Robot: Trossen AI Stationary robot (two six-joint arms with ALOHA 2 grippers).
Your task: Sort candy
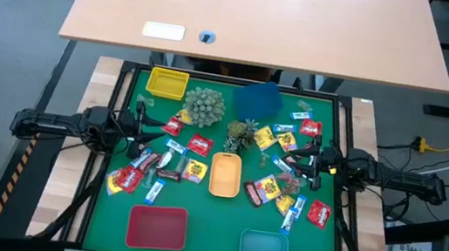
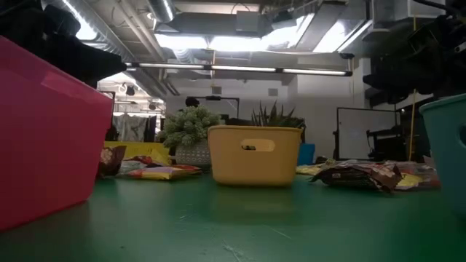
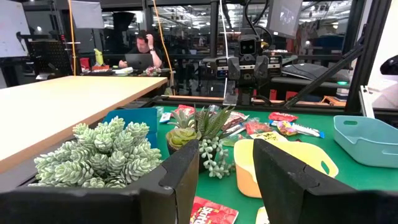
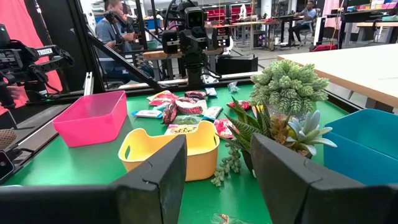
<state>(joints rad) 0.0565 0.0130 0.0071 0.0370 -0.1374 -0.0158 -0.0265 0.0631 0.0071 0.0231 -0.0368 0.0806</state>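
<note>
Green bench (image 1: 106, 215): candy (image 1: 192, 170) lying scattered between both released tools (image 1: 138, 127) (image 1: 314, 162); trays (image 1: 157, 226) sitting unfilled; sorting not begun.

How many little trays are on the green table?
5: a yellow tray and a dark blue tray at the far edge, an orange tray in the middle, a red tray and a teal tray at the near edge.

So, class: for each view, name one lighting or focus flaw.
Low view: ceiling lights glare bright, and the red tray looms large and soft up close. Left wrist view: the left hand is dark. Right wrist view: the right hand is dark. High view: even light, faint shadows.
</note>
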